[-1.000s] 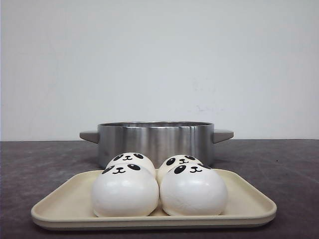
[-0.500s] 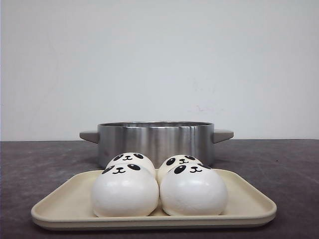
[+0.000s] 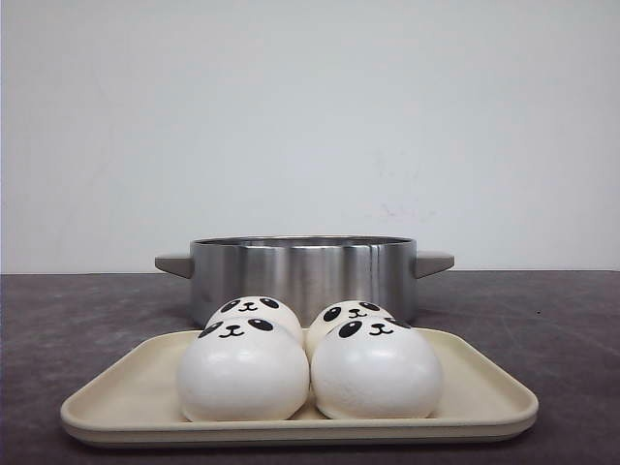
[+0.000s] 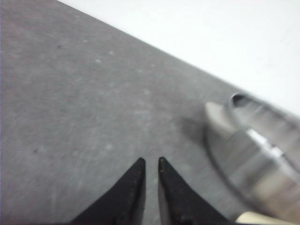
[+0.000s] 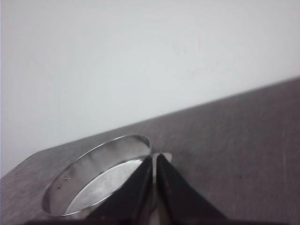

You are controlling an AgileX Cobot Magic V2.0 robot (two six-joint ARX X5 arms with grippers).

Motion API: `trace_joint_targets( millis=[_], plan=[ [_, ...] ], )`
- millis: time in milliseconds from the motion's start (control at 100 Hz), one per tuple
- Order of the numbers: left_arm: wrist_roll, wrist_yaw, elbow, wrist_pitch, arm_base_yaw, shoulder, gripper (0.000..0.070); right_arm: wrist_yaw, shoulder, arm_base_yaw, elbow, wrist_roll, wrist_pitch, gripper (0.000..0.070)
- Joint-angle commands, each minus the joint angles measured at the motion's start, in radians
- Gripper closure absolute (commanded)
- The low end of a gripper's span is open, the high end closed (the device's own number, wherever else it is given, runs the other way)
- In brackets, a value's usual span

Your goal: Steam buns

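Hiding the rear buns [image 3: 254,309], the front buns [image 3: 243,373] crowd the tray [image 3: 484,392] before the pot [image 3: 302,274]; left gripper [image 4: 150,162] and right gripper [image 5: 154,158] nearly closed, empty.

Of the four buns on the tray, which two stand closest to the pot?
The two back buns, back-left and back-right. They sit on the tray just before the pot, half hidden behind the two front buns, which show whole.
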Motion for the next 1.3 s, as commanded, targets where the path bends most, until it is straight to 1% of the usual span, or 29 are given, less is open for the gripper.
trace_joint_targets(
  millis=[0, 60, 180, 230, 280, 340, 380, 430, 520, 550, 580, 600, 610, 620, 630, 650, 690, 710, 730, 750, 760, 820, 870, 960, 1030, 1150, 1290],
  plan=[
    [-0.012, 0.019, 0.079, 0.019, 0.000, 0.006, 0.0697, -0.001, 0.018, 0.000, 0.102, -0.024, -0.043, 0.0694],
    [0.053, 0.040, 0.158, -0.036, 0.000, 0.039, 0.0697, -0.002, 0.065, 0.000, 0.200, -0.079, -0.117, 0.0694],
    [0.145, 0.112, 0.352, -0.148, -0.005, 0.179, 0.0696, -0.003, 0.212, 0.001, 0.426, -0.214, -0.275, 0.0694],
    [0.179, 0.118, 0.441, -0.183, -0.014, 0.248, 0.0697, -0.002, 0.277, 0.001, 0.525, -0.263, -0.346, 0.0694],
    [0.215, 0.119, 0.531, -0.214, -0.026, 0.317, 0.0697, 0.000, 0.335, 0.002, 0.616, -0.293, -0.406, 0.0694],
    [0.274, 0.119, 0.638, -0.252, -0.037, 0.401, 0.0697, 0.000, 0.400, 0.004, 0.711, -0.314, -0.448, 0.0694],
    [0.310, 0.122, 0.706, -0.280, -0.044, 0.453, 0.0697, -0.002, 0.425, 0.005, 0.749, -0.318, -0.455, 0.0693],
    [0.344, 0.133, 0.784, -0.315, -0.049, 0.513, 0.0697, -0.024, 0.452, 0.005, 0.788, -0.317, -0.451, 0.0694],
    [0.349, 0.145, 0.893, -0.365, -0.050, 0.594, 0.0691, -0.104, 0.482, 0.005, 0.819, -0.306, -0.419, 0.0693],
    [0.349, 0.145, 0.917, -0.370, -0.055, 0.611, 0.0654, -0.134, 0.488, 0.005, 0.819, -0.290, -0.407, 0.0692],
    [0.347, 0.145, 0.935, -0.369, -0.060, 0.622, 0.0587, -0.159, 0.491, 0.005, 0.819, -0.272, -0.399, 0.0681],
    [0.343, 0.145, 0.943, -0.367, -0.064, 0.627, 0.0526, -0.174, 0.494, 0.005, 0.819, -0.258, -0.394, 0.0653],
    [0.340, 0.145, 0.946, -0.365, -0.066, 0.629, 0.0494, -0.182, 0.495, 0.005, 0.819, -0.251, -0.394, 0.0628],
    [0.338, 0.145, 0.950, -0.364, -0.068, 0.630, 0.0445, -0.193, 0.496, 0.005, 0.819, -0.241, -0.394, 0.0581],
    [0.336, 0.145, 0.951, -0.364, -0.069, 0.631, 0.0428, -0.197, 0.497, 0.005, 0.819, -0.238, -0.394, 0.0562],
    [0.333, 0.145, 0.953, -0.360, -0.073, 0.632, 0.0363, -0.209, 0.500, 0.005, 0.819, -0.223, -0.394, 0.0473],
    [0.322, 0.145, 0.953, -0.352, -0.082, 0.631, 0.0263, -0.225, 0.508, 0.005, 0.819, -0.190, -0.394, 0.0259],
    [0.317, 0.145, 0.953, -0.351, -0.088, 0.631, 0.0233, -0.234, 0.512, 0.005, 0.819, -0.173, -0.394, 0.0152],
    [0.314, 0.145, 0.953, -0.351, -0.095, 0.631, 0.0217, -0.243, 0.516, 0.005, 0.819, -0.159, -0.394, 0.0067],
    [0.311, 0.145, 0.953, -0.352, -0.101, 0.631, 0.0217, -0.251, 0.522, 0.005, 0.819, -0.146, -0.394, 0.0016],
    [0.308, 0.145, 0.953, -0.354, -0.106, 0.631, 0.0218, -0.258, 0.525, 0.005, 0.819, -0.141, -0.394, 0.0002],
    [0.292, 0.145, 0.953, -0.367, -0.135, 0.631, 0.0218, -0.296, 0.547, 0.006, 0.819, -0.130, -0.386, 0.0000],
    [0.292, 0.145, 0.953, -0.383, -0.164, 0.630, 0.0218, -0.311, 0.564, 0.011, 0.819, -0.132, -0.375, 0.0000],
    [0.293, 0.145, 0.953, -0.422, -0.211, 0.631, 0.0218, -0.304, 0.600, 0.040, 0.819, -0.158, -0.340, 0.0003],
    [0.293, 0.144, 0.953, -0.450, -0.241, 0.634, 0.0218, -0.273, 0.638, 0.081, 0.819, -0.155, -0.322, 0.0006],
    [0.293, 0.143, 0.953, -0.475, -0.281, 0.640, 0.0218, -0.166, 0.735, 0.196, 0.829, -0.154, -0.368, 0.0015],
    [0.292, 0.140, 0.953, -0.486, -0.313, 0.640, 0.0218, 0.038, 0.901, 0.363, 0.876, -0.154, -0.549, 0.0020]
  ],
)
